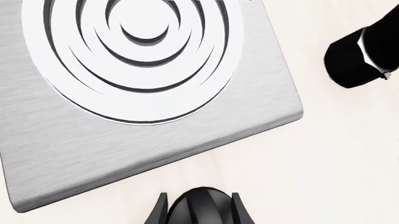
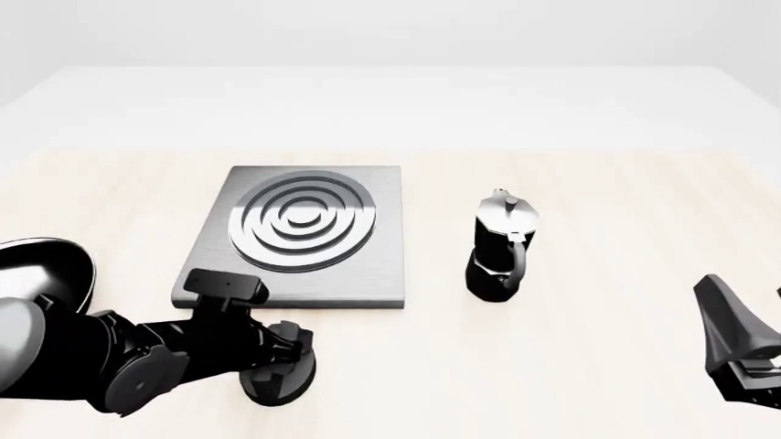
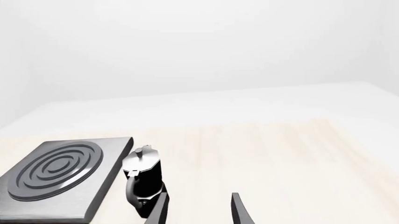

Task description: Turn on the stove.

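Note:
The stove [image 2: 305,240] is a flat grey slab with silver burner rings, left of the table's middle; it fills the left wrist view [image 1: 124,93]. Its black ridged knob [image 2: 278,382] stands on the table just in front of the slab. My left gripper [image 2: 283,358] is down over the knob [image 1: 201,210], open, with one finger [image 1: 160,210] close on each side of it. I cannot tell if the fingers touch it. My right gripper [image 2: 747,329] is open and empty at the front right, as the right wrist view [image 3: 198,203] shows.
A black-and-silver moka pot [image 2: 500,249] stands upright right of the stove; it also shows in the left wrist view [image 1: 358,56] and the right wrist view [image 3: 143,179]. A black rounded pan [image 2: 49,273] sits at the far left, partly behind my left arm.

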`<state>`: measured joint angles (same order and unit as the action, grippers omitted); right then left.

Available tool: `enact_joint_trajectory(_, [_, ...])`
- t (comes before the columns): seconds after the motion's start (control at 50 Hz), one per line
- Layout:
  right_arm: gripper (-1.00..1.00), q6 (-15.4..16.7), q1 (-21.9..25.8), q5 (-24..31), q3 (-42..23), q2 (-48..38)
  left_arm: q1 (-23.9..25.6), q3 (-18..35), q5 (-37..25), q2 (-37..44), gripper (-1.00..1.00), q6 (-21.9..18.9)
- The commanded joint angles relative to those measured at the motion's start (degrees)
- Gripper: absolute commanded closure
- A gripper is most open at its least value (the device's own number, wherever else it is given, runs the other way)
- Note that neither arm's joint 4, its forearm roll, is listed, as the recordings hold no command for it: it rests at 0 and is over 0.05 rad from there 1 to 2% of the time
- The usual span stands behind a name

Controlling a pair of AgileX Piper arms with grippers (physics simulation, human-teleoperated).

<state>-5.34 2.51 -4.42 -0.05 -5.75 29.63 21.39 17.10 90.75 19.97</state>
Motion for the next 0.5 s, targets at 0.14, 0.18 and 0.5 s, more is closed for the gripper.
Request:
enact_joint_trajectory(0.14, [-1.0, 0.0, 0.3, -0.5, 0.0, -0.8, -11.9, -2.4, -2.0, -3.6, -1.0, -7.4])
enact_joint_trajectory(0.18, [-1.0, 0.0, 0.3, -0.3, 0.0, -0.7, -12.5, -2.5, -1.9, -3.6, -1.0, -7.5])
enact_joint_trajectory(0.5, [-1.0, 0.3, 0.3, -0.9, 0.0, -1.4, -16.0, -3.5, -2.0, -5.6, -1.0, -8.4])
